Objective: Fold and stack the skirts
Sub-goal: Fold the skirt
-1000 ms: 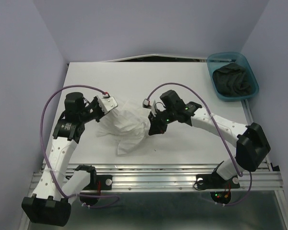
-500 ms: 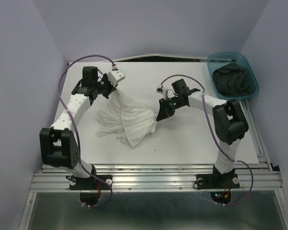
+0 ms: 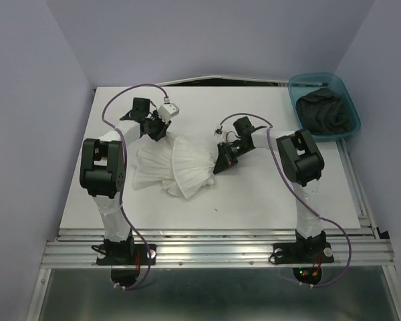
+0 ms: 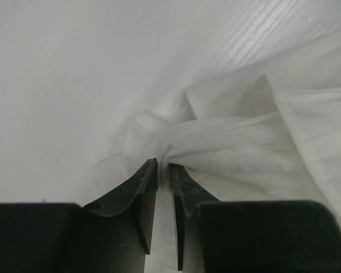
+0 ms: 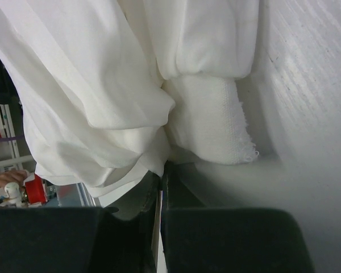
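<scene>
The white skirt point(image 3: 177, 167) lies in a fanned, pleated heap on the middle of the table. My left gripper point(image 3: 162, 132) is at its far left corner. In the left wrist view its jaws point(image 4: 163, 165) stand a narrow gap apart, open, with a gathered bunch of white skirt point(image 4: 244, 148) still at the tips. My right gripper point(image 3: 219, 166) is at the right edge of the skirt; in the right wrist view it point(image 5: 162, 170) is shut on a fold of the white skirt point(image 5: 102, 85). The charcoal-black skirt point(image 3: 327, 110) lies crumpled in the bin.
The teal plastic bin point(image 3: 301, 83) stands at the table's far right corner. Purple cables loop over both arms. The white table point(image 3: 267, 200) ends at a metal rail along the near edge.
Both arms have moved their grippers down, lowering the held parts of the white skirt toward the table. The left jaws have parted slightly; the right ones stay shut.
</scene>
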`<state>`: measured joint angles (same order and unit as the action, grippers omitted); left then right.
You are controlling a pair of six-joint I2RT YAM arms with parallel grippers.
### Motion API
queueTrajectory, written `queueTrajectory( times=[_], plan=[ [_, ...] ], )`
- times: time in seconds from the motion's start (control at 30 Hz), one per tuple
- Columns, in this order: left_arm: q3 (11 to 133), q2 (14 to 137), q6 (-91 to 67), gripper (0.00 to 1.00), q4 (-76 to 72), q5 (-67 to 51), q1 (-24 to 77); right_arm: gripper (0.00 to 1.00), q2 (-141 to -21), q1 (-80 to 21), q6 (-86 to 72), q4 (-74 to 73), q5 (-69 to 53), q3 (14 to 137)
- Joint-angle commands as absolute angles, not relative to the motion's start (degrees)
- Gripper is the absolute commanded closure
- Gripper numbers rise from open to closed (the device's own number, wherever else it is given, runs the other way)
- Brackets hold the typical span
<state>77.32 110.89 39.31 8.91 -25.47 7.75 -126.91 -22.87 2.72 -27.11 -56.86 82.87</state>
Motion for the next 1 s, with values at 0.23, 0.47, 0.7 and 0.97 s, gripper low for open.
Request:
queueTrajectory(
  times=[0.23,0.47,0.7,0.97],
  plan=[
    [79.0,94.1,35.5,0.27,10.5,-30.3,7.4,0.98,-113.4,-22.9,3.3,-30.4,-51.9,84.5],
    [76.4,85.3,31.9,0.26,13.9,-32.3,7.6,0.81,-115.9,-23.4,3.7,-32.5,-47.8,89.3],
    [72.3,81.7,32.0,0.26,18.2,-31.5,9.5,0.52,-124.6,-23.4,2.0,-35.4,-40.9,97.0],
    [65.0,80.4,30.1,0.28,18.5,-27.2,13.9,0.37,-126.2,-21.7,-1.8,-33.4,-40.3,102.6]
  ],
)
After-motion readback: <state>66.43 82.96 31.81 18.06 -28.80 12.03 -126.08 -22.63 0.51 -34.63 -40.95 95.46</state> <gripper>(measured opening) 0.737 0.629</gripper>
